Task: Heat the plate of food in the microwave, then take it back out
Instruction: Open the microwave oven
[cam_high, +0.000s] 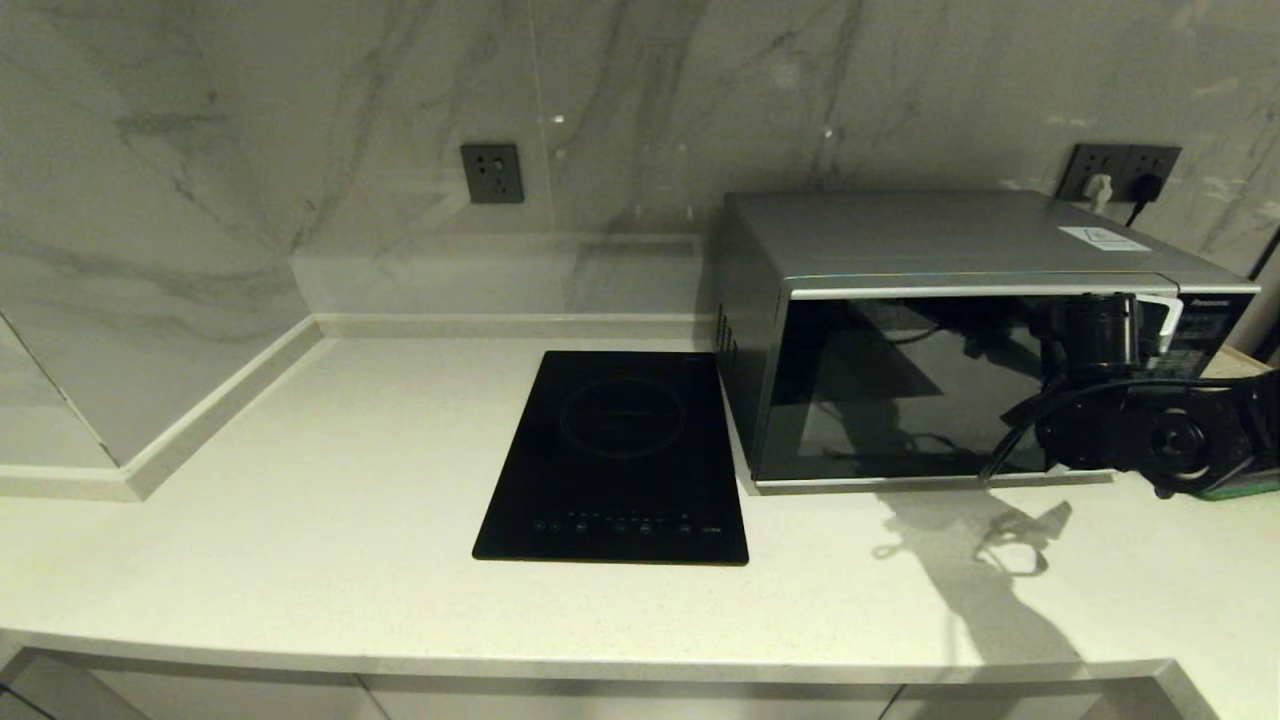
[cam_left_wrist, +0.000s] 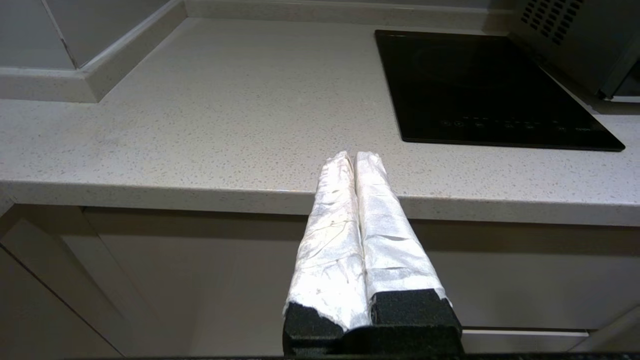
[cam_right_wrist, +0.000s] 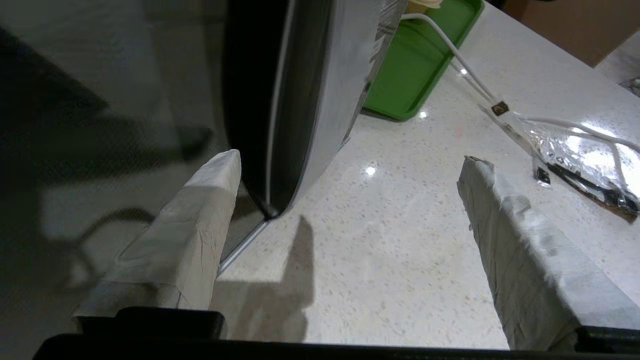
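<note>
Right hand (cam_right_wrist: 350, 200): wide open, empty, one finger in front of the microwave (cam_high: 960, 340) door.
Left hand (cam_left_wrist: 356, 160): closed, empty, parked above worktop (cam_high: 300, 560) level.
Plate: unseen.
Risk: finger slipping off, microwave dragging.

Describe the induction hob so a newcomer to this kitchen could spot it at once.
Start at the pale speckled countertop under the marble wall. Find the silver microwave standing toward the robot's right; the induction hob lies flat directly on its left. It is the only thin, glossy black slab there, with a faint ring and a row of small touch controls along its near edge, unlike the tall boxy microwave.
</note>
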